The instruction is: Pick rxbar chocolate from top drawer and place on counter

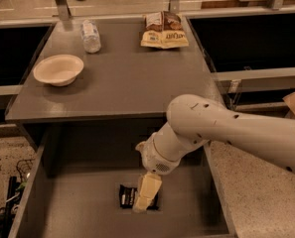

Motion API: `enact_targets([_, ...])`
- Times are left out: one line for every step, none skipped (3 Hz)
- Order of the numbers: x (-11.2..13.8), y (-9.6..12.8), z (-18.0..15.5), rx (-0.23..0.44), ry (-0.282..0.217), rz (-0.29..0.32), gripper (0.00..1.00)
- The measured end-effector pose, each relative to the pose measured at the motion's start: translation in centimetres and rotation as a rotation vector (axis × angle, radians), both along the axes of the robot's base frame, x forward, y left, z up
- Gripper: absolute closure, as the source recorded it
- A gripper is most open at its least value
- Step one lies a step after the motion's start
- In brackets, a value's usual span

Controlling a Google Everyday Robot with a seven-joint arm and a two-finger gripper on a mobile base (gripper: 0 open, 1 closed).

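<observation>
The rxbar chocolate lies flat on the floor of the open top drawer, near the middle and towards the front. The gripper points down into the drawer directly over the bar's right part, hiding it, so only the left end of the black wrapper shows (the claw is open; whether it is touching the bar cannot be told). Above, the counter carries a bowl, a bottle and a snack bag.
</observation>
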State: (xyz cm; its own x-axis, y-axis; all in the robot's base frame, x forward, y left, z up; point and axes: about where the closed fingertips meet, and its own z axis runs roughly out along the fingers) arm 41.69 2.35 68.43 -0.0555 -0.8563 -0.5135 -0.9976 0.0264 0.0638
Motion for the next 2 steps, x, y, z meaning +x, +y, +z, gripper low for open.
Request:
enact_targets([-0.5,-0.2,-0.7,-0.039,-0.055,-0.039,0.00])
enact_targets([-1.4,-0.2,-2.5,-0.090,-0.101,-0.054,0.00])
